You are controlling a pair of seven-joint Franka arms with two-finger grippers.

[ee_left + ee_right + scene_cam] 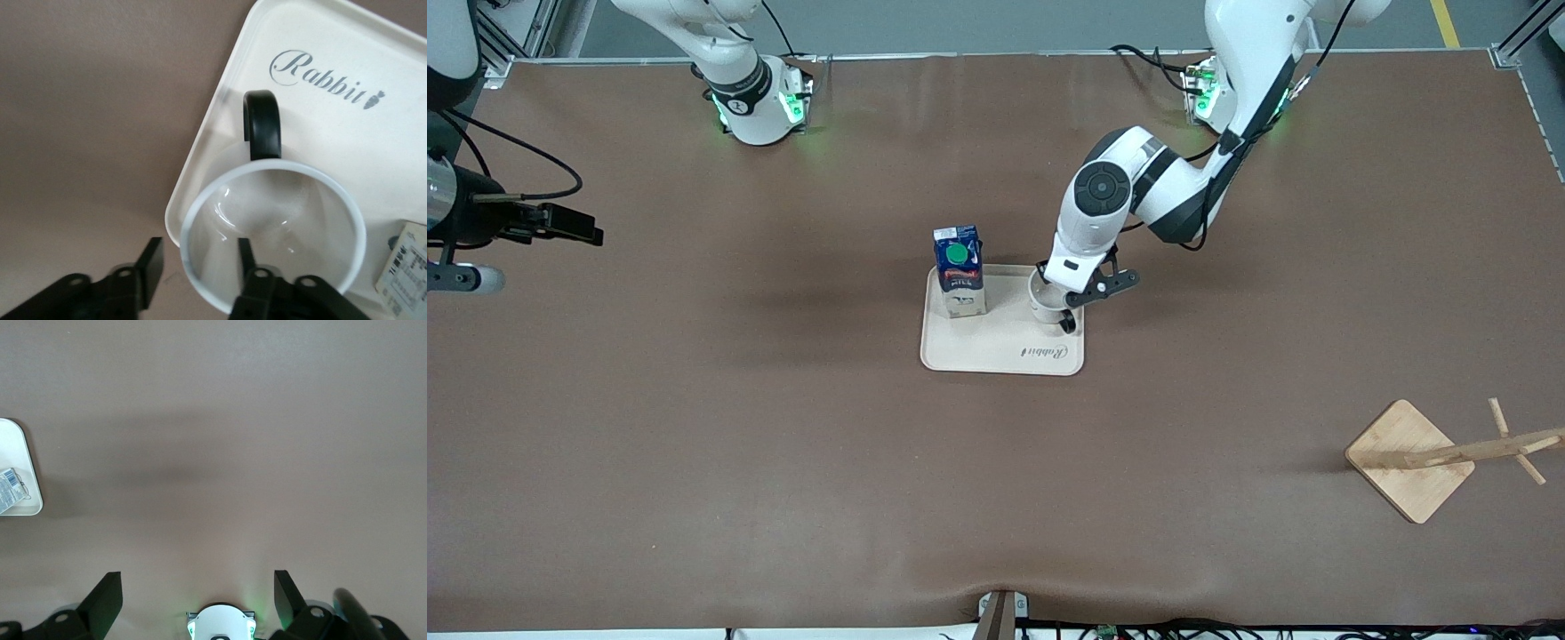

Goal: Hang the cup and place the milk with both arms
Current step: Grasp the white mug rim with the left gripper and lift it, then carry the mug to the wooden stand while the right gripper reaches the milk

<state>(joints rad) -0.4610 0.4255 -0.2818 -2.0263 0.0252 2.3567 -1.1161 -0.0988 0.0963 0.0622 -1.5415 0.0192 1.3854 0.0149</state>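
Observation:
The white cup (1047, 304) stands upright on the cream tray (1005, 356), at the side toward the left arm, its black handle (262, 123) pointing toward the front camera. My left gripper (199, 245) is open and low over the cup (280, 220). One finger is inside the cup and the other outside its wall, with a gap. The dark-blue milk carton (959, 280) with a green cap stands upright on the same tray, toward the right arm's end. My right gripper (198, 583) is open and empty, held high over bare table.
A wooden rack (1409, 458) with a square base and a pegged post stands near the front camera at the left arm's end. The tray's corner (20, 453) and the carton (10, 490) show in the right wrist view. Brown table surrounds the tray.

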